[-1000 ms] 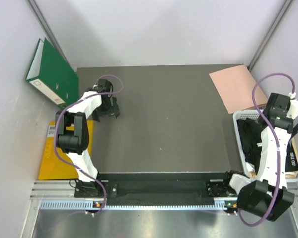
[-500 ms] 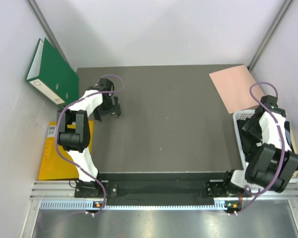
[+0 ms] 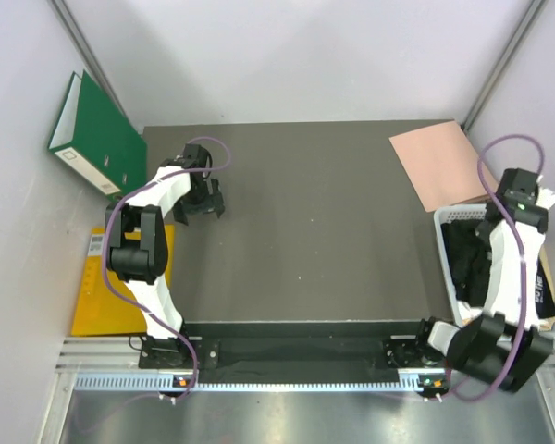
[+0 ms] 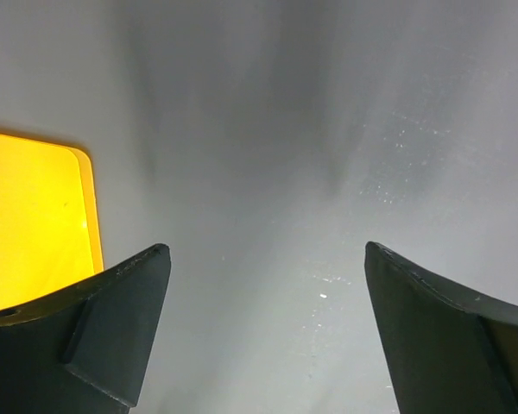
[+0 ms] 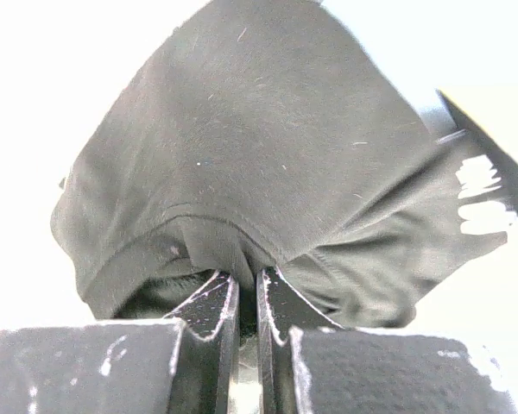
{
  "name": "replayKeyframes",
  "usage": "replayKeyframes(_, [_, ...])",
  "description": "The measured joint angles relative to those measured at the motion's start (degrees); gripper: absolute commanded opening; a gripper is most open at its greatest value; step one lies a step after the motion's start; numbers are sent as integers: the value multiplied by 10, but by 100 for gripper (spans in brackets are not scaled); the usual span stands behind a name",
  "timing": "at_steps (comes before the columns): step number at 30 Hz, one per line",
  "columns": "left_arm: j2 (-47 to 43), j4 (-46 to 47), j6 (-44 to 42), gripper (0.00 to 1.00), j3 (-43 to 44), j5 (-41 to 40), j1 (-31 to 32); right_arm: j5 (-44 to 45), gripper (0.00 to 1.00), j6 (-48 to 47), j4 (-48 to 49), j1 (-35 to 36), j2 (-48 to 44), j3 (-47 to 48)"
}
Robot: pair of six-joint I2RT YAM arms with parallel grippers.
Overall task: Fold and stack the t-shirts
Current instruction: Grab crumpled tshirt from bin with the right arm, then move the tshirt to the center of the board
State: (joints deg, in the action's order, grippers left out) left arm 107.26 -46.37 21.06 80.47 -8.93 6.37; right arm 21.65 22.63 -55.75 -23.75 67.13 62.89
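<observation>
Well, the dark desk [image 3: 324, 222] fills the middle of the overhead view. The white basket [image 3: 451, 215] sits at its right edge, at the right of the frame, with the black t-shirts [image 3: 464, 264] heaped inside. I judge the task is at its very start, with every shirt I can see at the basket.

A green binder [image 3: 97, 134] leans in the upper left, a pink sheet [image 3: 439, 166] lies in the upper right corner of the desk, and a yellow pad [image 3: 97, 287] lies at the left edge.

My right arm [image 3: 516, 250] reaches over the basket. In the right wrist view my right jaws are pressed together on a pinch of one black t-shirt [image 5: 242, 172], near a stitched band that could be hem or collar, I cannot tell which. A white print [image 5: 479, 198] shows at the right of that frame.

My left arm [image 3: 157, 199] waits at the upper left of the desk. My left jaws stand wide apart over the bare surface with nothing between them.

The cloth is light, soft and limp. Held at a single point it hangs as a bunch and may drag a neighbouring shirt along. To spread it flat I would want both jaws on it, one at each shoulder or hem corner.
</observation>
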Motion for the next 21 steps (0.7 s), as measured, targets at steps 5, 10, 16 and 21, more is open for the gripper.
replayKeyframes(5, [0,-1,1,99,0,-1,0,31,0,0,-2,0,-116,76])
replayKeyframes(10, [0,-4,1,99,5,2,1,41,0,-4,5,1,-159,111])
replayKeyframes(16, [0,-4,0,99,26,6,5,-54,0,-22,26,25,-143,110])
replayKeyframes(21, [-2,-4,0,99,33,8,11,-124,0,-34,60,165,-88,110])
